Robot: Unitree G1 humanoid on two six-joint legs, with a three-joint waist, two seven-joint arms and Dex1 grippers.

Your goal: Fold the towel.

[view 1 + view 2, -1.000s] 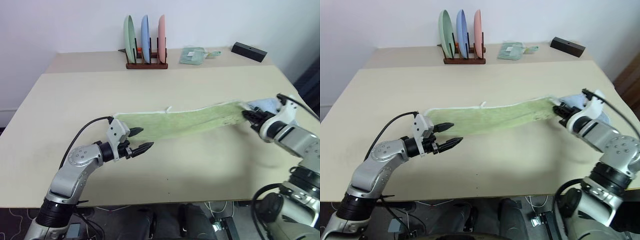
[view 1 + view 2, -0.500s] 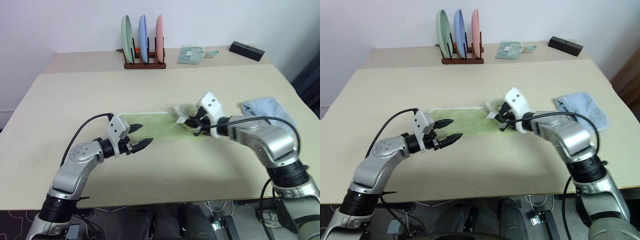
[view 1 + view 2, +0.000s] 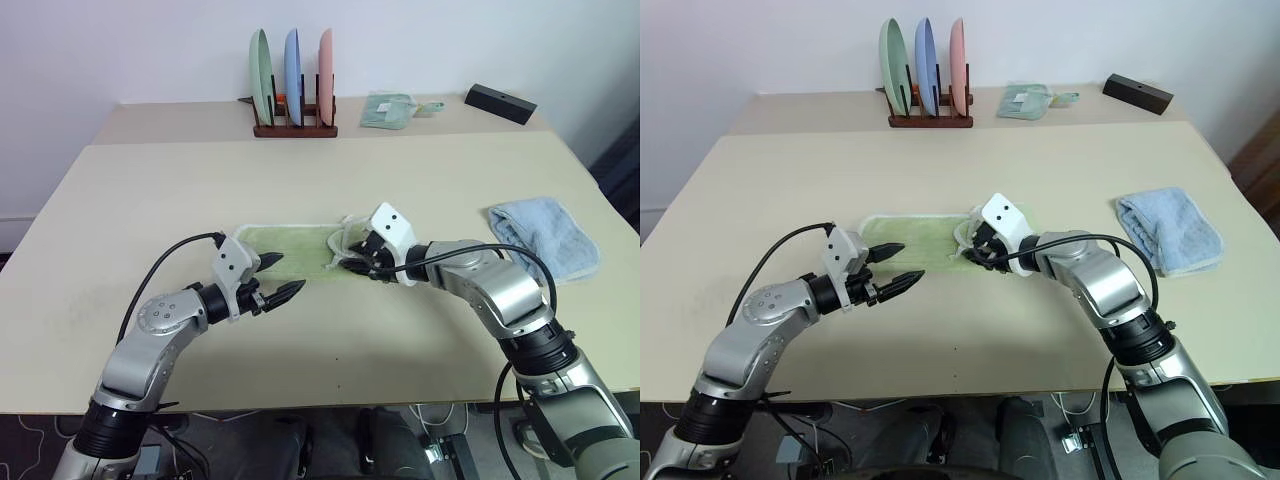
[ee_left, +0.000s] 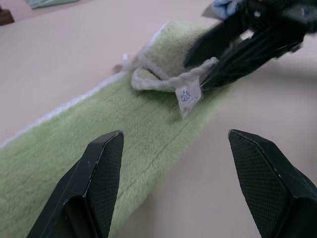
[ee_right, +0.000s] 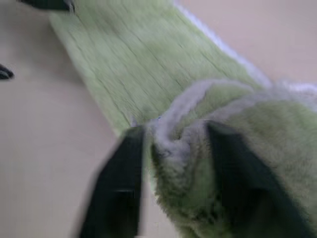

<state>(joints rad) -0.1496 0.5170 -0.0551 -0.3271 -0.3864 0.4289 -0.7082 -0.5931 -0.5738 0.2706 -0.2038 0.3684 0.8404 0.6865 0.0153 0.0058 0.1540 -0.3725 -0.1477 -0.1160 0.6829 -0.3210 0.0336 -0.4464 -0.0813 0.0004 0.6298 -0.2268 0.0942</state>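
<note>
Green towel (image 3: 290, 243) bunches between the right end effector's (image 3: 355, 262) parted fingers; left end effector (image 3: 283, 277) spread, empty.

Light green towel (image 3: 290, 243) on table, right end doubled over

The towel (image 3: 290, 243) is light green terry edged in white, with a small white tag bearing a blue mark. At 3 o'clock from it lies a light blue towel (image 3: 545, 232). On the beige table (image 3: 150, 190), a brown rack (image 3: 294, 128) at 12 o'clock holds green, blue and pink plates. Beside it sit a pale teal cloth (image 3: 385, 110) and a black box (image 3: 500, 103).
</note>
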